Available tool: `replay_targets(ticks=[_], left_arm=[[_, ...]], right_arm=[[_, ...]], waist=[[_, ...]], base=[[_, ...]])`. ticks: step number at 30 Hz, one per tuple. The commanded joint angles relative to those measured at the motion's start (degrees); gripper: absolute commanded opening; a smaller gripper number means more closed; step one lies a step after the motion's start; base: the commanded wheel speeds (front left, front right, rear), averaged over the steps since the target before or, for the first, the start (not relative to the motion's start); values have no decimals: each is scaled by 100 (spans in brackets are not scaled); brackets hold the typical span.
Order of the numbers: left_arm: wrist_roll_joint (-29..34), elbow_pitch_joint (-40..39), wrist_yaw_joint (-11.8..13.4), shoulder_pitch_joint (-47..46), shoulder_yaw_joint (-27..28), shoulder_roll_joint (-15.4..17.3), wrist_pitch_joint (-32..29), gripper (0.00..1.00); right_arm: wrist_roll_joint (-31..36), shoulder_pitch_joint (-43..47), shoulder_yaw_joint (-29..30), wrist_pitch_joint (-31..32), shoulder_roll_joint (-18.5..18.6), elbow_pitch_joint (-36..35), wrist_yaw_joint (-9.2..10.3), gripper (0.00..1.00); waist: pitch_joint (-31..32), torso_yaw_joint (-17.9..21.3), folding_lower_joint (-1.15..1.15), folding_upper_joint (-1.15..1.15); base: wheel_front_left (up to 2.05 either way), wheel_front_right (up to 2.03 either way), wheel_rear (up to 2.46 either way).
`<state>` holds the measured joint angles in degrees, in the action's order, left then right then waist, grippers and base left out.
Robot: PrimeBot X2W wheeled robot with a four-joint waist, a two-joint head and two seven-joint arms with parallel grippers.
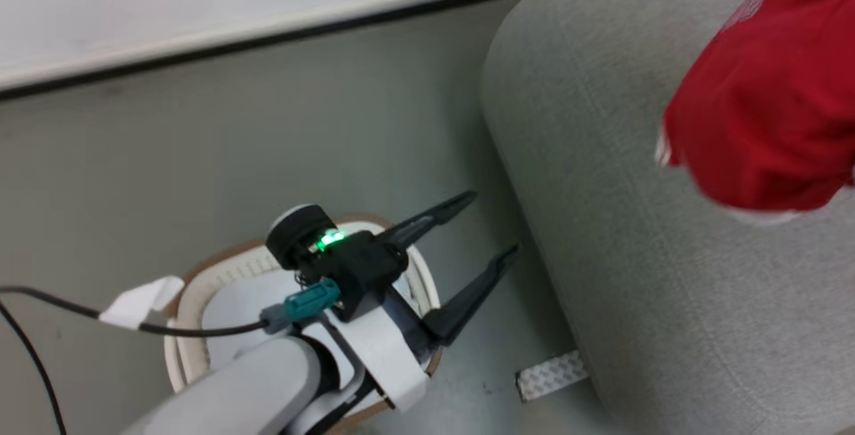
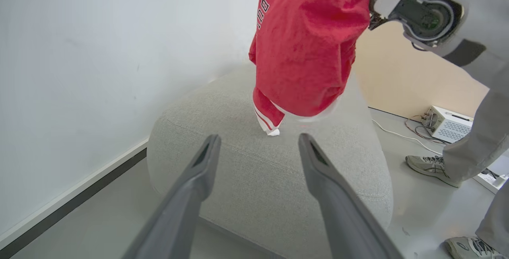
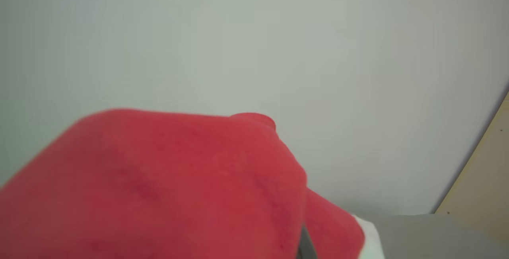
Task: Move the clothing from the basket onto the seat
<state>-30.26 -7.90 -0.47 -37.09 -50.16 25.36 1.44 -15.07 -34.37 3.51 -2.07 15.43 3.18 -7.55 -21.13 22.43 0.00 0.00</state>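
My left gripper hovers over the basket, jaws wide open, empty, pointing toward the seat. The basket liner is bare where visible. The red shirt hangs with its long axis vertical from my right arm, directly above the seat top, striped cuff touching or just off the fabric. The right jaws are buried in cloth, closed on the shirt. Judgement: right arm does it, lowering straight down, then letting go.

seat top open, person's legs beside it
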Motion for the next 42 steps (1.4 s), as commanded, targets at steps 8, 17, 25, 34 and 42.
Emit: replay_targets(ticks=[8,17,25,34,42], left_arm=[[139,-537,43,-321,186,476,-330,100],[116,-887,179,-341,440,901,-469,100],[103,-981,253,-313,521,1016,-470,100],[28,-936,321,-245,592,1116,-459,100],[-188,-614,337,-9,570,966,-197,100]], right_arm=[[-135,-1341,641,447,788,228,13,0],[268,-1946,1590,716,1429,1666,13,0],[819,-1637,1472,885,1201,2857,13,0],[1197,-1560,1061,1009,1044,3819,13,0],[978,-1491,433,997,1237,4072,13,100]], waist=[[-1402,-429,0,0],[-2036,-698,0,0],[-2218,-672,0,0],[-2125,-594,0,0],[-1441,-529,0,0]], base=[[0,0,0],[0,0,0],[0,0,0],[0,0,0],[0,0,0]])
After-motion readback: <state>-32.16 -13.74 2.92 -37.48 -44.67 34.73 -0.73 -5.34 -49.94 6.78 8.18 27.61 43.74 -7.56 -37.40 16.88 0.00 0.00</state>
